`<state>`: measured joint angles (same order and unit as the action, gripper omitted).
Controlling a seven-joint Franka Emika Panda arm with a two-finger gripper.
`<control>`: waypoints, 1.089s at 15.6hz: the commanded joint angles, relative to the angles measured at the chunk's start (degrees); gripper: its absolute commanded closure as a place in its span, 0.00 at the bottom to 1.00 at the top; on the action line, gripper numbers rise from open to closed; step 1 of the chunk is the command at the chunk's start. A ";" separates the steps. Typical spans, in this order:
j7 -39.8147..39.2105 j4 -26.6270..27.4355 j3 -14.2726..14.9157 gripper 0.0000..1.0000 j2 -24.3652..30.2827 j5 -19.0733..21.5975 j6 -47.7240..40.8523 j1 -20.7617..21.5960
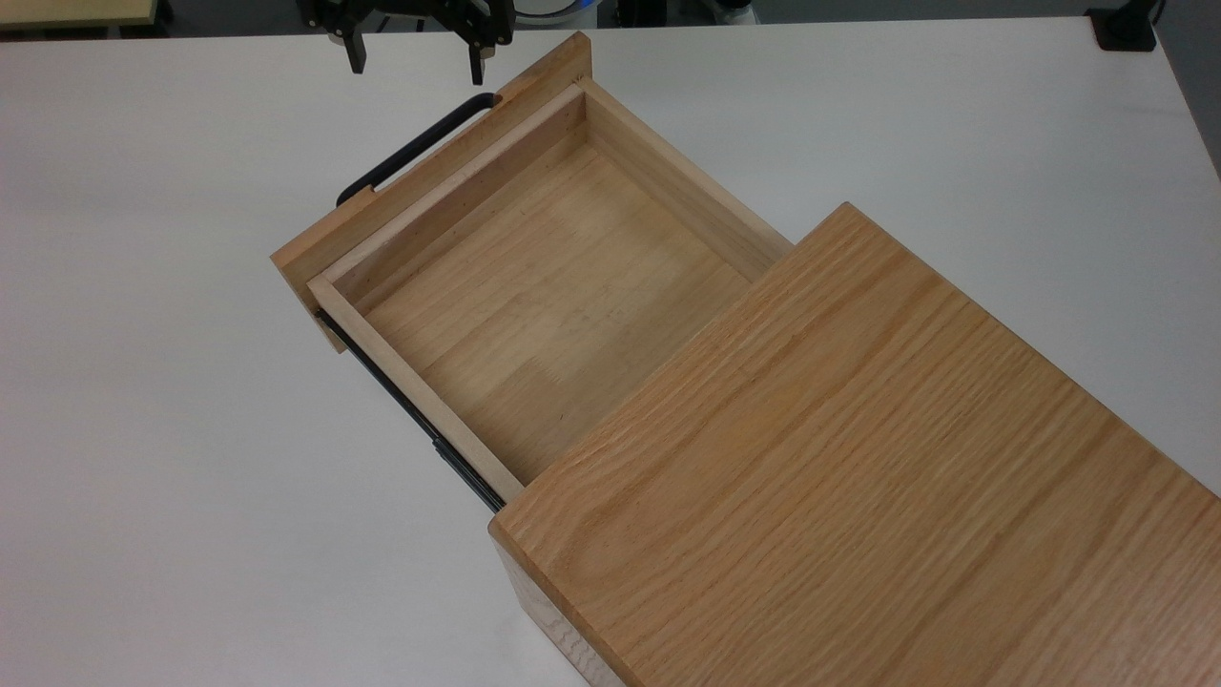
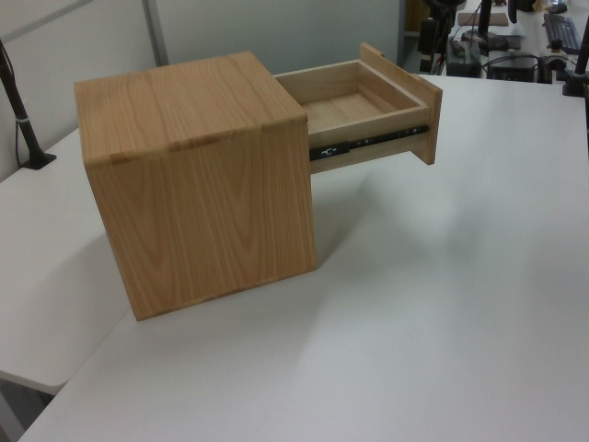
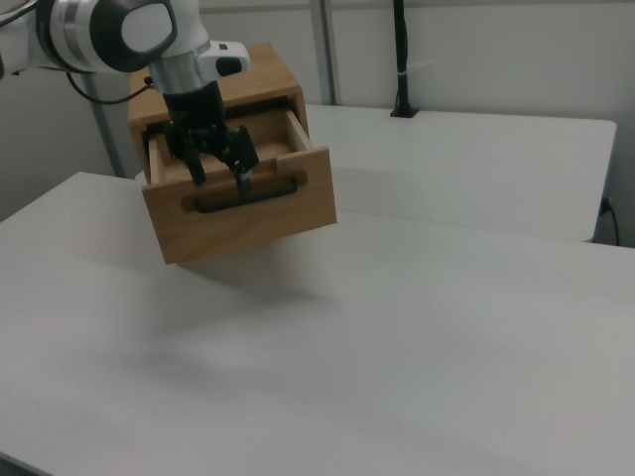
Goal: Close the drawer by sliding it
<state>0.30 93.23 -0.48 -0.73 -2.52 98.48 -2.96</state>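
Shallow light-wood drawer [image 1: 534, 286] with wide front panel pulled well out of oak-grained box casing [image 1: 858, 477] on white table [image 1: 143, 429]. Thin black U-shaped bar handle [image 1: 410, 153] faces top view's upper left. Black two-finger gripper [image 1: 415, 57] hovers just beyond handle, fingers [image 3: 241, 181] spread apart, grasping nothing. Black side rail [image 2: 368, 143] exposed.

So the arm comes in from the right view's upper left, white and grey links with the wrist pointing pretty much straight down. The black end effector [image 3: 219, 175] hangs with its two fingers spread apart, nothing between them. Same deal in the top view, fingertips [image 1: 356, 55] aimed downward, clearly separated.
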 commanded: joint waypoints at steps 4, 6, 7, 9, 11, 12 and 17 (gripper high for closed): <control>0.49 1.43 0.65 0.00 1.61 0.94 -0.57 0.32; 0.49 1.43 0.65 0.00 1.61 0.94 -0.57 0.32; 0.49 1.43 0.65 0.00 1.61 1.02 -0.57 0.32; 0.49 1.43 0.65 0.00 1.61 1.02 -0.57 0.32; 0.32 1.43 0.65 0.00 1.61 1.02 -0.57 0.24; 0.14 1.34 0.65 0.00 1.61 0.94 -0.57 -0.03; -13.79 1.43 1.26 0.00 1.61 0.41 -0.39 -2.05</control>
<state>-3.48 93.23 -0.17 -0.73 -2.51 98.48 -4.31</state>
